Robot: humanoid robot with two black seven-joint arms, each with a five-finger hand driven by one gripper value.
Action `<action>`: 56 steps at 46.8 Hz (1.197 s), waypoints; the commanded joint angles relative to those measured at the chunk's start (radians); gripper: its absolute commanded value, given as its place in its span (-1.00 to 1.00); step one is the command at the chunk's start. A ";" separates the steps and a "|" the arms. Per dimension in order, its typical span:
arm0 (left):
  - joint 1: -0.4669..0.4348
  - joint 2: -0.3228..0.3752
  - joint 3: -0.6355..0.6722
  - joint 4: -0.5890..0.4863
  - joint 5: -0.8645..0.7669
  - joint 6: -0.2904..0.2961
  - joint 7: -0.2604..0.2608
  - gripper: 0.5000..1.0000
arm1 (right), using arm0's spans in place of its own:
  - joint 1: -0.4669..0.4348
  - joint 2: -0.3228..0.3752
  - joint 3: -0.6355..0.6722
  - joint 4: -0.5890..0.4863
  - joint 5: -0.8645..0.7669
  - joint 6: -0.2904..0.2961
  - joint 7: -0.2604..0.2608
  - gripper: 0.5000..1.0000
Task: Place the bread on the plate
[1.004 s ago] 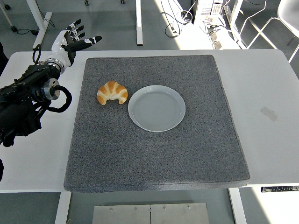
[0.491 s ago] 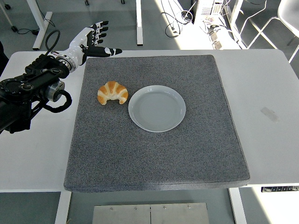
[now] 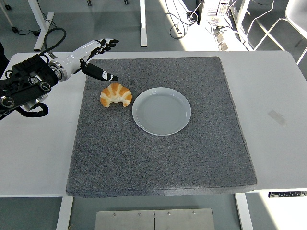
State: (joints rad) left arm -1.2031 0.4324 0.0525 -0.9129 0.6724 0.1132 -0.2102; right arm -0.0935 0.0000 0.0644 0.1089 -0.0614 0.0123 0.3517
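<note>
Golden bread (image 3: 115, 94) lies just below-right of the left hand (image 3: 94, 57), whose spread fingers grasp nothing and seemingly hover, plate (image 3: 161, 111) immediately right.

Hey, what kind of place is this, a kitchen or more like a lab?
Most likely a robotics lab or workshop, not a kitchen: a white table with a grey mat, cables on a bare floor, and desk legs behind.

No legible text, labels, brands, numbers or signs appear anywhere in the head view; the small strip at the worktop's (image 3: 278, 86) near-right edge is unreadable.
</note>
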 commanded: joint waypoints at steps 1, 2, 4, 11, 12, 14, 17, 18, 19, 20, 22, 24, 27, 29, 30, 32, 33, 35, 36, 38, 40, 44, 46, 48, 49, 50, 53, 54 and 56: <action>-0.007 0.000 0.033 -0.023 0.068 0.000 0.054 0.88 | 0.000 0.000 0.000 0.000 0.000 0.000 0.000 1.00; -0.009 0.000 0.036 -0.026 0.087 0.000 0.066 0.87 | 0.000 0.000 0.000 0.000 0.000 0.000 0.000 1.00; -0.009 0.000 0.038 -0.026 0.121 0.000 0.083 0.87 | 0.000 0.000 0.000 0.000 0.000 0.000 0.000 1.00; -0.019 0.002 0.041 -0.030 0.167 0.000 0.114 0.88 | 0.000 0.000 0.000 0.000 0.000 0.000 0.000 1.00; -0.021 0.003 0.041 -0.030 0.168 0.000 0.114 0.88 | 0.000 0.000 0.000 0.000 0.000 0.000 0.001 1.00; -0.023 0.008 0.043 -0.030 0.176 0.000 0.117 0.87 | 0.000 0.000 0.000 0.000 0.000 0.000 0.001 1.00; -0.024 0.011 0.044 -0.030 0.194 0.000 0.123 0.86 | 0.000 0.000 0.000 0.000 0.000 0.000 0.001 1.00; -0.024 0.012 0.044 -0.030 0.203 0.000 0.126 0.86 | 0.000 0.000 0.000 0.000 0.000 0.000 0.001 1.00; -0.024 0.011 0.043 -0.030 0.214 0.000 0.133 0.85 | 0.000 0.000 0.000 0.000 0.000 0.000 0.001 1.00; -0.026 0.011 0.043 -0.030 0.223 0.000 0.140 0.85 | 0.000 0.000 0.000 0.000 0.000 0.000 0.001 1.00; -0.027 0.011 0.043 -0.030 0.240 0.000 0.153 0.83 | 0.000 0.000 0.000 0.000 0.000 0.000 0.000 1.00; -0.029 0.012 0.043 -0.030 0.253 0.000 0.166 0.82 | 0.000 0.000 0.000 0.000 0.000 0.000 0.001 1.00; -0.030 0.011 0.043 -0.030 0.265 0.000 0.170 0.82 | 0.000 0.000 0.000 0.000 0.000 0.000 0.000 1.00; -0.030 0.008 0.043 -0.030 0.269 0.000 0.172 0.82 | 0.000 0.000 0.000 0.000 0.000 0.000 0.000 1.00; -0.030 0.005 0.043 -0.030 0.271 0.000 0.172 0.82 | 0.000 0.000 0.000 0.000 0.000 0.000 0.000 1.00; -0.030 0.000 0.044 -0.029 0.280 0.000 0.172 0.82 | 0.000 0.000 0.000 0.000 0.000 0.000 0.001 1.00; -0.030 -0.001 0.044 -0.030 0.286 0.000 0.173 0.82 | 0.000 0.000 0.000 0.000 0.000 0.000 0.000 1.00; -0.030 -0.004 0.043 -0.030 0.300 0.000 0.173 0.80 | 0.000 0.000 0.000 0.000 0.000 0.000 0.001 1.00; -0.030 -0.006 0.043 -0.030 0.305 0.000 0.175 0.80 | 0.000 0.000 0.000 0.000 0.000 0.000 0.000 1.00; -0.029 -0.009 0.043 -0.030 0.305 -0.001 0.181 0.80 | 0.000 0.000 0.000 0.000 0.000 0.000 0.000 1.00; -0.027 -0.014 0.044 -0.030 0.306 -0.003 0.187 0.79 | 0.000 0.000 0.000 0.000 0.000 0.000 0.001 1.00; -0.026 -0.027 0.050 -0.029 0.306 -0.004 0.193 0.76 | 0.000 0.000 0.000 0.000 0.000 0.000 0.000 1.00; -0.027 -0.029 0.066 -0.029 0.306 -0.010 0.195 0.75 | 0.000 0.000 0.000 0.000 0.000 0.000 0.001 1.00; -0.029 -0.029 0.081 -0.029 0.306 -0.013 0.195 0.74 | 0.000 0.000 0.000 0.000 0.000 0.000 0.001 1.00; -0.030 -0.030 0.084 -0.029 0.306 -0.013 0.195 0.74 | 0.000 0.000 0.000 0.000 0.000 0.000 0.001 1.00; -0.030 -0.030 0.084 -0.029 0.306 -0.013 0.196 0.74 | 0.000 0.000 0.000 0.000 0.000 0.000 0.000 1.00; -0.029 -0.038 0.087 -0.027 0.306 -0.013 0.198 0.74 | 0.000 0.000 0.000 0.000 0.000 0.000 0.000 1.00; -0.029 -0.043 0.087 -0.027 0.308 -0.013 0.199 0.74 | 0.000 0.000 0.000 0.000 0.000 0.000 0.000 1.00; -0.029 -0.050 0.089 -0.024 0.308 -0.013 0.203 0.74 | 0.000 0.000 0.000 0.000 0.000 0.000 0.001 1.00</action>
State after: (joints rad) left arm -1.2324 0.3917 0.1394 -0.9400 0.9794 0.0997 -0.0112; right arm -0.0935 0.0000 0.0644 0.1089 -0.0614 0.0123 0.3521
